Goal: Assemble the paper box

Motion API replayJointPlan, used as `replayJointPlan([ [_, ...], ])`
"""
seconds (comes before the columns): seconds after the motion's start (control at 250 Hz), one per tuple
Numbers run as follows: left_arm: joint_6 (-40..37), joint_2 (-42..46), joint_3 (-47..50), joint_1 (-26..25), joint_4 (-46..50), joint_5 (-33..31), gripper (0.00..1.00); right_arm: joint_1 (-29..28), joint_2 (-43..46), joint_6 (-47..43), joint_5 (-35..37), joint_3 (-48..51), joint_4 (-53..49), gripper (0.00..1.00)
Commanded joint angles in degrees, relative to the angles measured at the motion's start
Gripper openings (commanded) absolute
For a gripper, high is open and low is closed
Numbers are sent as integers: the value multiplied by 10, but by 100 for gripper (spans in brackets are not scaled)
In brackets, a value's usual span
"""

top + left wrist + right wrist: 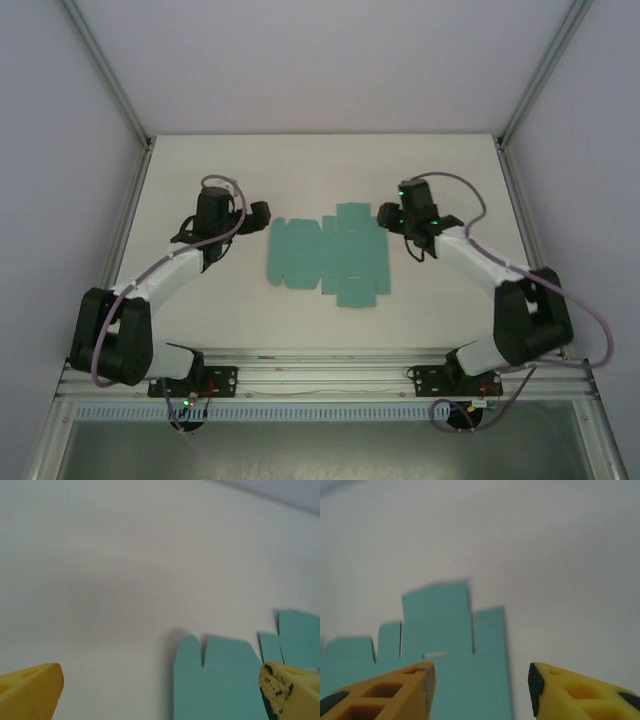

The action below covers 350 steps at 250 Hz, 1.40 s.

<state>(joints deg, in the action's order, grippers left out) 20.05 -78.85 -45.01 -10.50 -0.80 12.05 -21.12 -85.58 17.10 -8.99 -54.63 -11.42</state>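
Looking down from above, I see the paper box (328, 255) as a flat die-cut sheet of teal-green card. It lies, flaps and all, on the white desk (200, 160) between my two tools.

My left tool (264, 214) sits just off the sheet's left edge and points at it. Its yellow fingers (30, 692) are spread wide with nothing between them. From that wrist, the card's rounded flaps lie ahead and toward the right-hand finger, whose inner face is scuffed with black.

My right tool (388, 216) hangs at the sheet's far right corner. Its fingers (395, 695) stand apart with a clear gap and pinch nothing. From that wrist, the card spreads ahead and beneath the left-hand finger, and its straight right edge runs down into the gap between the tips. A small slot is cut in the panel just ahead of that finger. The card's surface is plain teal, one colour across every panel and flap.
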Motion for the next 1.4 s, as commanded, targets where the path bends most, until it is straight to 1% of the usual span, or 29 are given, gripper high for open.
replayJointPlan([
  [0.0,25,-31,-16,-4,53,78,100,-11,-66,48,-53,-35,-80,33],
  [0.056,28,-48,-19,-4,54,92,100,-11,-89,59,-72,-35,-65,29],
  [0.148,33,-72,-19,-5,45,117,99,-11,-123,74,-78,-38,-61,24],
  [0.268,35,-100,-20,-5,31,164,100,-12,-160,79,-47,-48,-89,24],
  [0.316,37,-109,-20,-5,26,180,100,-12,-169,80,-45,-44,-87,23],
  [0.564,52,-139,-9,-5,-21,263,100,-11,-196,92,-65,-9,-47,23],
  [0.656,74,-156,-4,-4,-62,303,99,-11,-203,94,-63,-9,-48,23],
  [0.759,89,-175,-5,-5,-81,324,96,-9,-203,99,-64,0,-36,23],
  [0.827,104,-180,6,-5,-121,345,93,-9,-202,104,-74,9,-21,23],
  [0.875,112,-183,15,-4,-156,365,90,-8,-203,107,-86,17,-5,23],
  [0.903,135,-185,19,-5,-175,375,87,-7,-203,110,-91,20,2,23],
  [1.003,162,-185,29,-5,-220,392,72,-4,-202,117,-106,32,29,23],
  [1.131,165,-173,35,-5,-240,399,45,3,-198,119,-124,42,57,23],
  [1.215,163,-162,37,-5,-240,396,23,8,-189,117,-139,50,76,23],
  [1.299,159,-150,37,-5,-241,394,6,19,-169,109,-153,54,84,25],
  [1.347,157,-143,36,-4,-244,396,0,25,-149,98,-160,55,83,28],
  [1.395,154,-134,32,-4,-244,396,0,32,-126,87,-164,55,77,30],
])
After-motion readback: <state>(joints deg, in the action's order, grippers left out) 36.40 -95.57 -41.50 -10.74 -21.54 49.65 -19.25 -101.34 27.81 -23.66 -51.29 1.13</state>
